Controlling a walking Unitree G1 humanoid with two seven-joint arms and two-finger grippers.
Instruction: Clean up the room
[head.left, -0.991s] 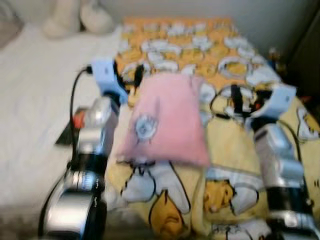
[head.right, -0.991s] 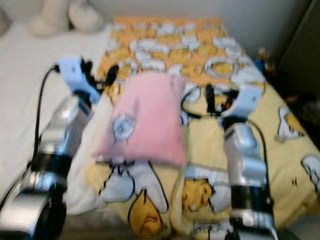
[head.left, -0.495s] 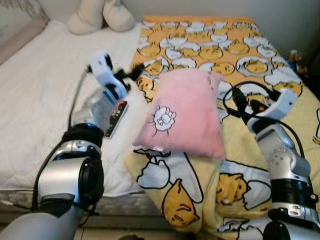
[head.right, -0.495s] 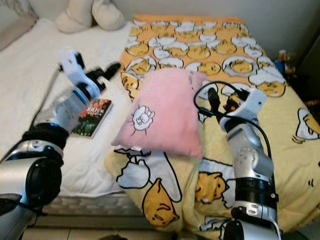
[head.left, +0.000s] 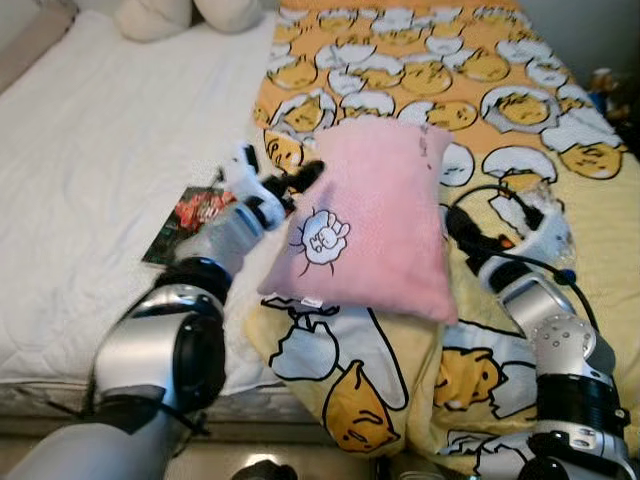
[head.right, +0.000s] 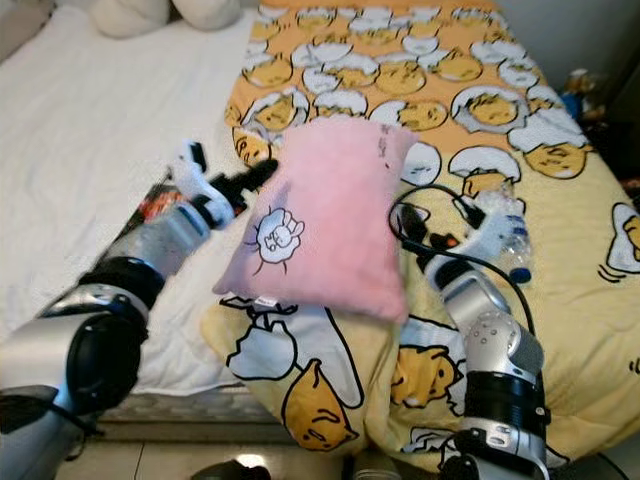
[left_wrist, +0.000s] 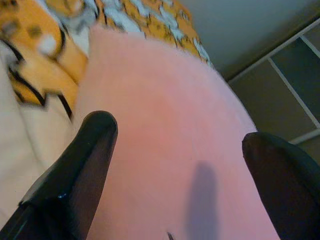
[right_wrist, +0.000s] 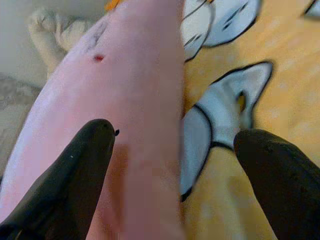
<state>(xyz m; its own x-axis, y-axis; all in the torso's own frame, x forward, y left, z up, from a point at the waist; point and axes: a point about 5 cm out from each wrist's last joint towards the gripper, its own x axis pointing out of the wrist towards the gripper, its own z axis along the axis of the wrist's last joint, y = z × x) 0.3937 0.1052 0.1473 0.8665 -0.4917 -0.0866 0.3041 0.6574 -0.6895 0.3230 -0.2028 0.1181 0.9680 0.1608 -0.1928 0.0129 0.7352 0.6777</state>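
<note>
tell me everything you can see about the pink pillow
The pink fuzzy rectangular pillow looks soft and plush, with a small white cartoon patch near one lower corner and a little white tag at its lower edge. It sits tilted over the yellow cartoon-egg blanket near the bed's front edge. The left gripper is at its left side and the right gripper at its right side, both open, fingers straddling the pillow's edges in the wrist views.
</note>
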